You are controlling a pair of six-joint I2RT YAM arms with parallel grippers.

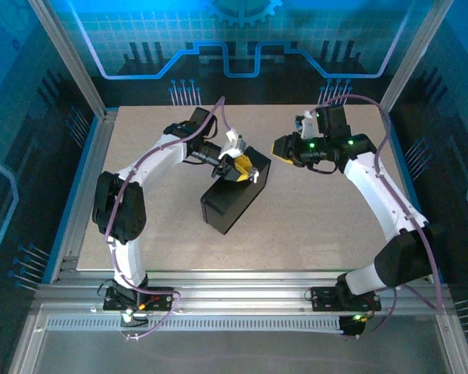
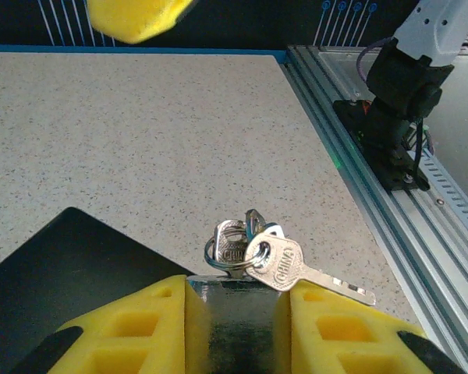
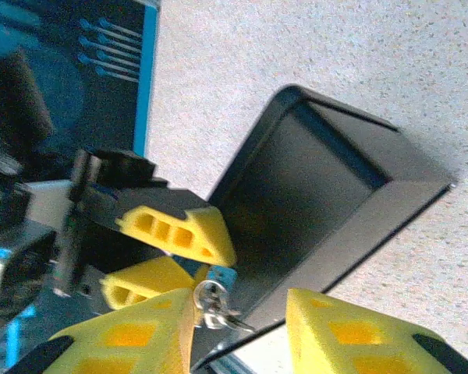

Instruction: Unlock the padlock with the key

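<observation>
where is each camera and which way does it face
top external: high behind the robot, looking down on the table; left arm and right arm show.
left wrist: looks along its own yellow fingers, closed on the padlock, toward the key and the near rail.
right wrist: looks past its own open fingers at the left gripper and black box.
shared: both wrist views hold the key and black box.

overhead plus close wrist views sharing the key (image 2: pixel 253 261).
</observation>
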